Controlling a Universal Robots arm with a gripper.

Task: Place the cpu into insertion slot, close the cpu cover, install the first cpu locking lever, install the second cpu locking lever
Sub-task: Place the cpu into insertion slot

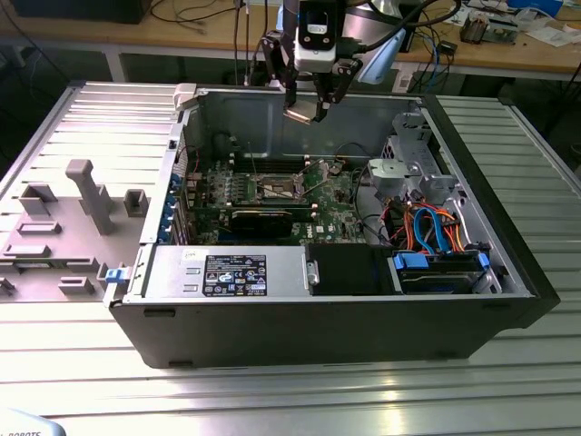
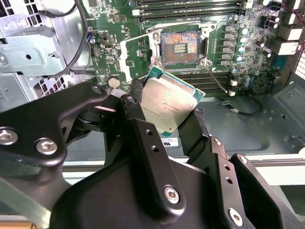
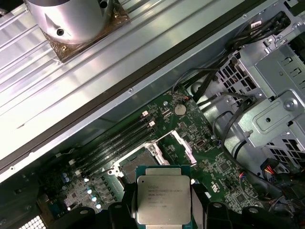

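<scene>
Ribbed grey metal bench (image 1: 272, 400) carries a black desktop computer case (image 1: 327, 318) lying on its side with its panel off, and a wooden desk strewn with cables stands behind it. The robot arm (image 1: 318, 27) hangs over the far wall of the case. Its black jaws are closed part-way onto two opposite edges of the small flat cpu (image 2: 167, 102), which has a dull silver-grey metal top on a thin green base and is held clear of the board.

From the chip, the small square insertion slot (image 2: 180, 47), with its dark pin-field centre and thin silvery rim, lies below, nearer, and a little toward the exterior view's left on the green circuit board (image 1: 227, 195). The chip is almost square, so it has no marked long axis. In both wrist views its edges seem turned against the slot's edges, so squaring them looks like the point the placement turns on. The thin silvery cpu cover (image 3: 184, 144), a windowed metal frame, is folded back beside the slot, leaving it bare.

A perforated steel drive cage (image 1: 413, 168) and blue and orange cables (image 1: 436, 227) crowd the exterior view's right. A grey plastic fixture tray (image 1: 54, 236) sits on the left.
</scene>
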